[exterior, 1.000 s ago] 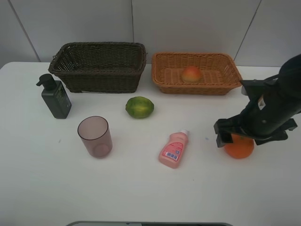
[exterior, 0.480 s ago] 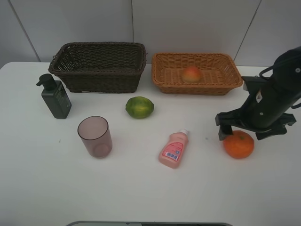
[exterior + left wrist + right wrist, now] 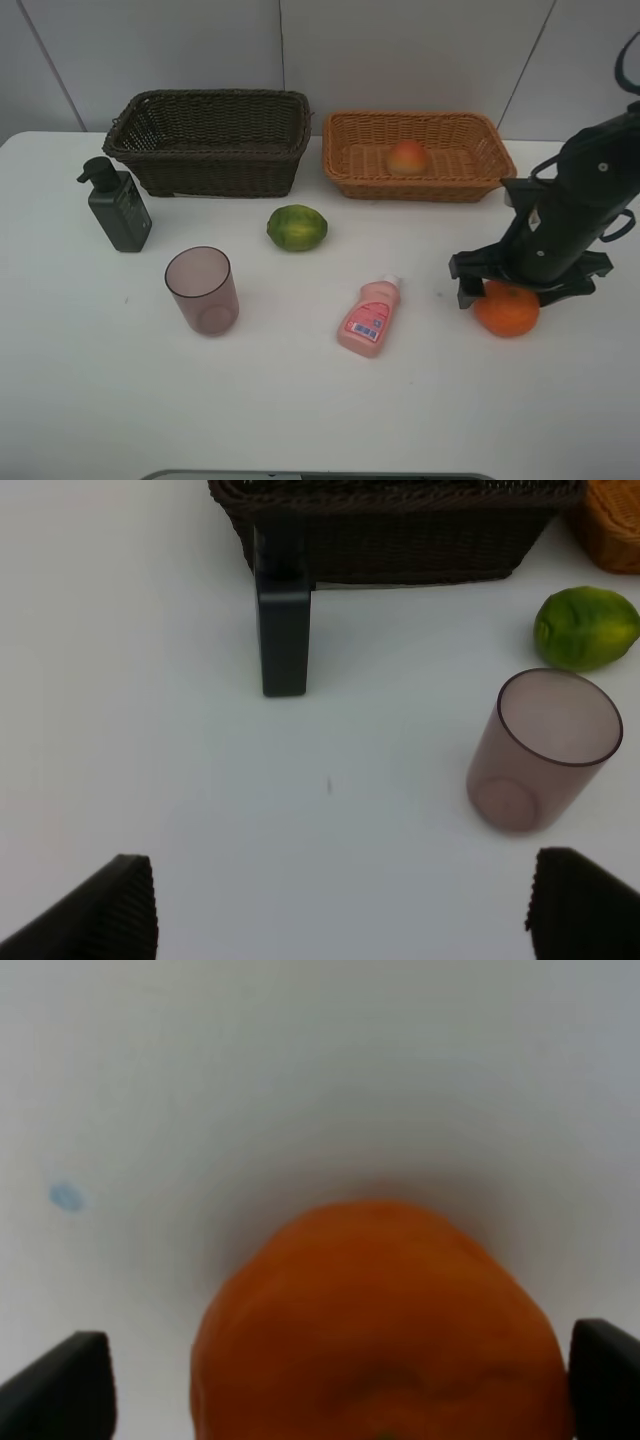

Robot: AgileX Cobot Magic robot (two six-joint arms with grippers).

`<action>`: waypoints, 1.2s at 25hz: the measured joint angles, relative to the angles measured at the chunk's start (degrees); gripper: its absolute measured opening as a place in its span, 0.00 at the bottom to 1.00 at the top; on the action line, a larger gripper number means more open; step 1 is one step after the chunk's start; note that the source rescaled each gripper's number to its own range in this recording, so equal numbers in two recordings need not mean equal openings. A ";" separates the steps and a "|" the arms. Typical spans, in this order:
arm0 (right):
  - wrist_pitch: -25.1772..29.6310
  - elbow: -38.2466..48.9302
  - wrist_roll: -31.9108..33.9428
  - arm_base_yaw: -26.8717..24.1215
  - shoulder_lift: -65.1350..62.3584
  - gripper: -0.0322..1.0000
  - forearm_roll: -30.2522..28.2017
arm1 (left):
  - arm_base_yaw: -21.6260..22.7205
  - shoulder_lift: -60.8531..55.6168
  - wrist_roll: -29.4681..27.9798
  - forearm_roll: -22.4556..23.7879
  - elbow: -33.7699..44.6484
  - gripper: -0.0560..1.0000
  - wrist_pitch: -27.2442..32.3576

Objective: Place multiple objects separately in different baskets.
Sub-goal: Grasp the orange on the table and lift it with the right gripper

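Two wicker baskets stand side by side at the back of the white worktop [image 3: 300,410]: one dark brown basket [image 3: 215,165], deeper, and one light orange-tan basket [image 3: 420,190], shallower. There are three fruits. One peach-red fruit [image 3: 407,157] lies inside the light basket. One green round fruit [image 3: 297,227] sits on the worktop in front of the gap between the baskets. One orange [image 3: 507,312] rests on the worktop at the right. There are two bottles: one dark green pump bottle [image 3: 118,208] stands upright beside the dark basket, and one small pink labelled bottle [image 3: 369,318] lies flat near the middle. One translucent pink cup [image 3: 203,290] stands upright, mouth up.

The right hand [image 3: 522,285] is spread wide directly over the orange, one finger on either side. The left hand [image 3: 345,910] is likewise spread wide and holds nothing, with the cup, the green fruit and the pump bottle ahead of it.
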 joint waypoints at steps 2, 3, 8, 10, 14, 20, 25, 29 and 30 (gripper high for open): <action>-0.64 0.00 0.00 0.00 0.96 1.00 0.00 | 0.00 0.00 0.00 0.00 0.00 0.96 0.00; -0.64 0.00 0.00 0.00 1.53 1.00 -0.07 | 0.00 0.00 0.00 0.00 0.00 0.96 0.00; -0.81 -0.06 0.00 0.00 4.58 1.00 -0.07 | 0.00 0.00 0.00 0.00 0.00 0.96 0.00; -0.85 -0.06 0.00 0.00 4.96 0.98 -0.07 | 0.00 0.00 0.00 0.00 0.00 0.96 0.00; -0.91 -0.06 0.00 0.00 4.96 0.59 -0.07 | 0.00 0.00 0.00 0.00 0.00 0.96 0.00; -0.97 -0.06 0.00 0.00 4.96 0.56 -0.07 | 0.00 0.00 0.00 0.00 0.00 0.96 0.00; -0.97 -0.06 0.00 0.00 4.96 0.56 -0.07 | 0.00 0.00 0.00 0.00 0.00 0.96 0.00; -1.03 -0.06 0.00 0.00 4.96 0.56 -0.07 | 0.00 0.00 0.00 0.00 0.00 0.96 0.00; -1.26 -0.06 0.00 0.00 4.96 0.56 -0.07 | 0.00 0.00 0.00 0.00 0.00 0.96 0.00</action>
